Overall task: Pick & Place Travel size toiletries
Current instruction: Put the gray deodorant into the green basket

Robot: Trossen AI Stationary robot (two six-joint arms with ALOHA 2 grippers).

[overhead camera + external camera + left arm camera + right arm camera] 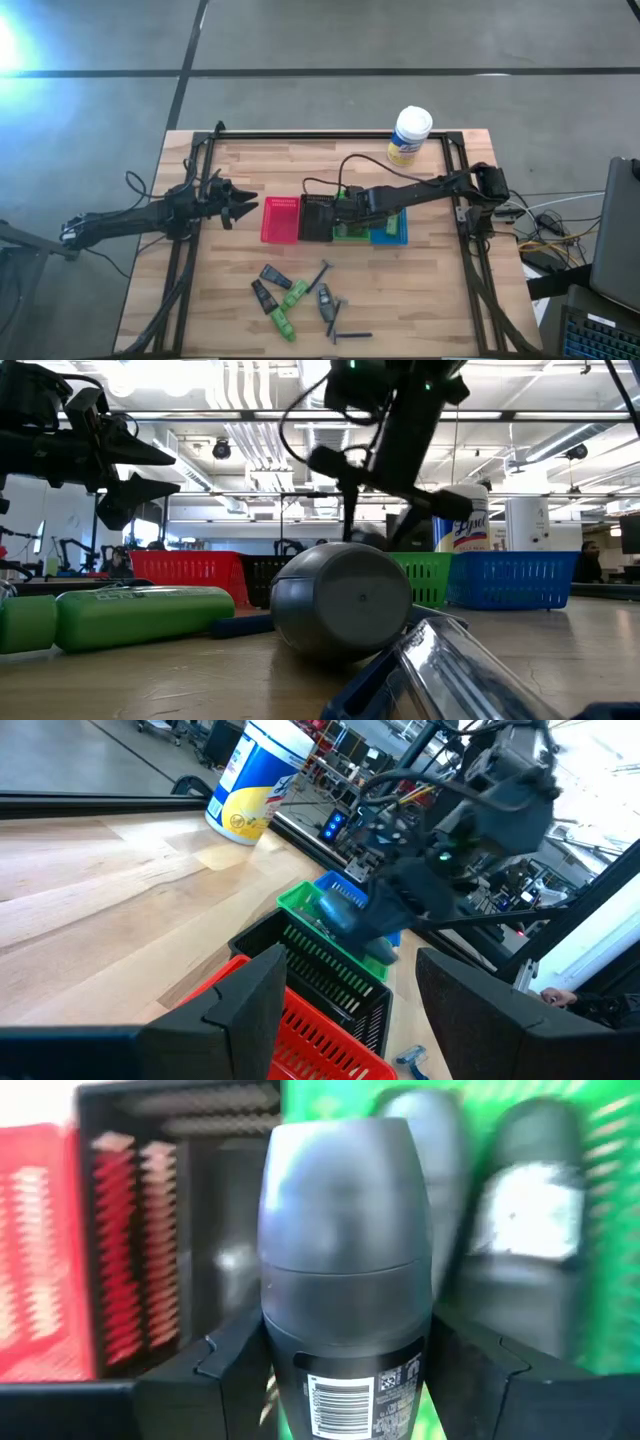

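My right gripper (345, 208) hangs over the row of small bins, shut on a grey oval bottle (345, 1230). Under it the green bin (520, 1140) holds two more grey bottles (525, 1220), next to the black bin (317, 218). My left gripper (243, 210) is open in the air left of the red bin (280, 220). More toiletries lie loose on the near part of the table: green tubes (293, 293), black tubes (275, 275), a grey bottle (325, 298) and thin black sticks (350, 336). My right gripper pinches the grey bottle between its two fingers (235, 1360), on the labelled body end with the barcode (345, 1380). The rounded cap end points away from the wrist, down toward the bins. The bottle is lifted clear, above where the black and green bins meet.
A blue bin (390, 228) ends the row on the right. The big white-and-yellow canister (410, 135) stands at the table's far edge. A black frame (330, 135) runs round the wooden tabletop. Bare wood lies between the bins and the far rail.
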